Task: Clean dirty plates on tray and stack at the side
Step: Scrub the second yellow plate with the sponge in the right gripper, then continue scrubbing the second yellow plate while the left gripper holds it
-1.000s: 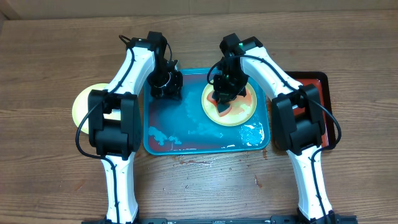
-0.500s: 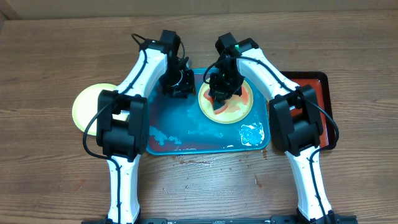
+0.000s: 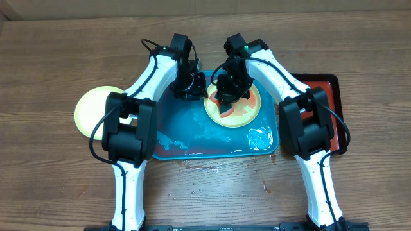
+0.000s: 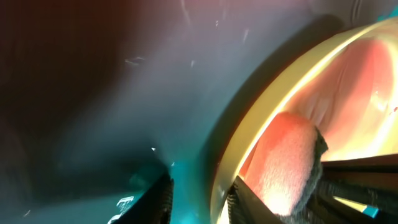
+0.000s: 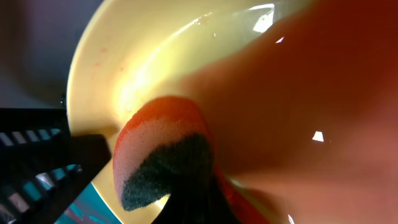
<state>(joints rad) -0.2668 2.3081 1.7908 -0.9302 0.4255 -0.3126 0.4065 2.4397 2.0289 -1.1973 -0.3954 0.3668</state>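
Left gripper (image 4: 198, 194): jaws spread, 1 finger on the tray side and 1 inside the dirty plate (image 3: 245, 110), with the plate's rim between them; cannot tell if either finger touches the rim. Right gripper (image 3: 230, 95): jaws pinching a sponge (image 5: 163, 155), whose pink-red foam face and dark scrub side are both visible. The sponge is pressed onto the plate's inner surface close to the rim, on the side nearest the left gripper. In the left wrist view the sponge sits just beside the inner left finger, apart from it or touching, unclear. The plate is pale yellow-green and round, and most of its floor is smeared orange-red and glossy wet, while the stretch near the rim by the sponge looks cleaner. It lies inside the tray (image 3: 192, 131), in the far right part, and the 2 grippers meet over its left edge. The tray is turquoise and sits mid desk (image 3: 58, 51) between the arms. It is wet, with white foam (image 3: 260, 136) in its near right corner and reddish water along its near edge. A second plate (image 3: 90, 110), pale yellow and looking clean, rests on the desk left of the tray, partly hidden by the left arm. A red tray (image 3: 327, 86) with a black rim sits right of the turquoise one, under the right arm.
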